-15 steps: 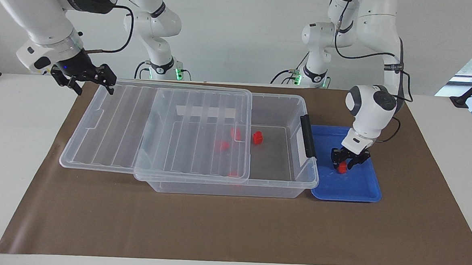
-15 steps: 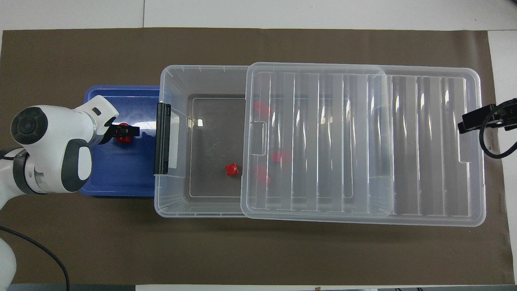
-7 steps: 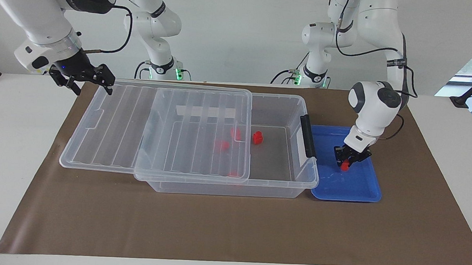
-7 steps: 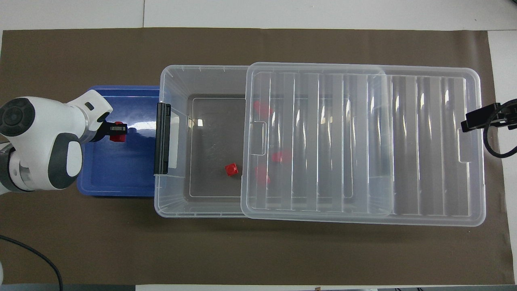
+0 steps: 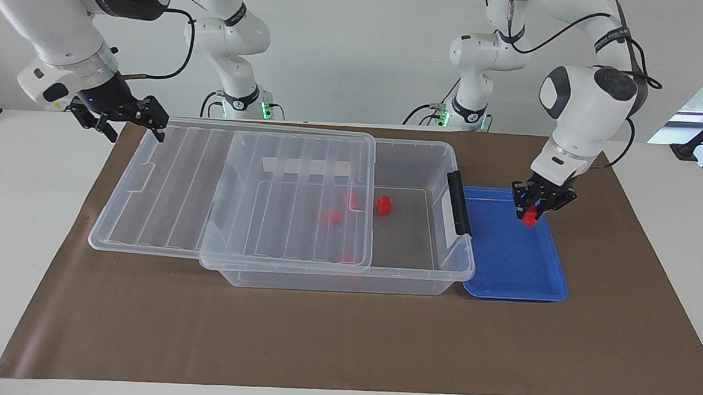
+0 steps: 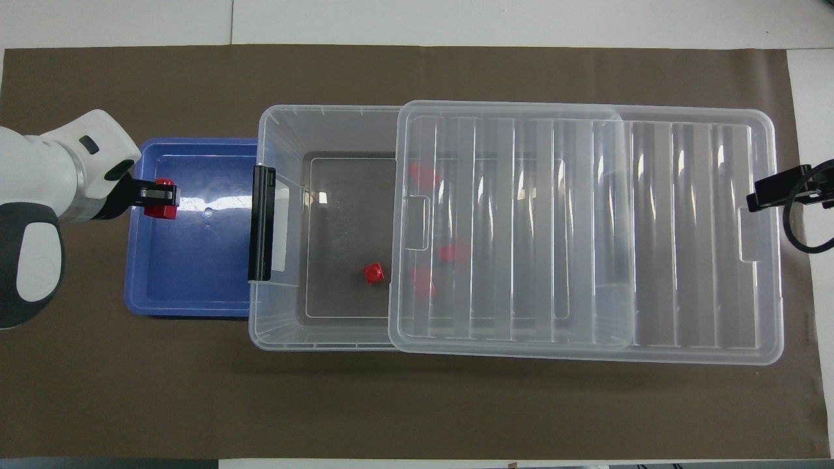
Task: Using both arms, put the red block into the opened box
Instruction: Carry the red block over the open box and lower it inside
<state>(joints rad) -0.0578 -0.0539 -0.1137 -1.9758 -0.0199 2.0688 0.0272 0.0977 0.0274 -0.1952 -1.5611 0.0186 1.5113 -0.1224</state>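
Lifting clear of the blue tray [image 5: 540, 279], your left tool [image 5: 533, 214] is carrying the red block [image 5: 530, 217] clamped between its fingers, higher over the tray than a second ago; the carry toward the box [image 5: 409, 248] looks underway. Your right tool [image 5: 132, 120], fingers apart, is waiting at the slid-back lid [image 5: 166, 182]. Brown paper [image 5: 320, 340] is covering the white table [image 5: 2, 203]; the lower parts of your two arms [image 5: 233, 41] are standing by the wall.

Both arms [image 5: 585, 107] are glossy white, built of rounded segments with dark grey joint panels, black cables looping along them, a silver wrist ring and small green light at the frame's upper left, ending in black finger grippers [image 5: 542, 202].
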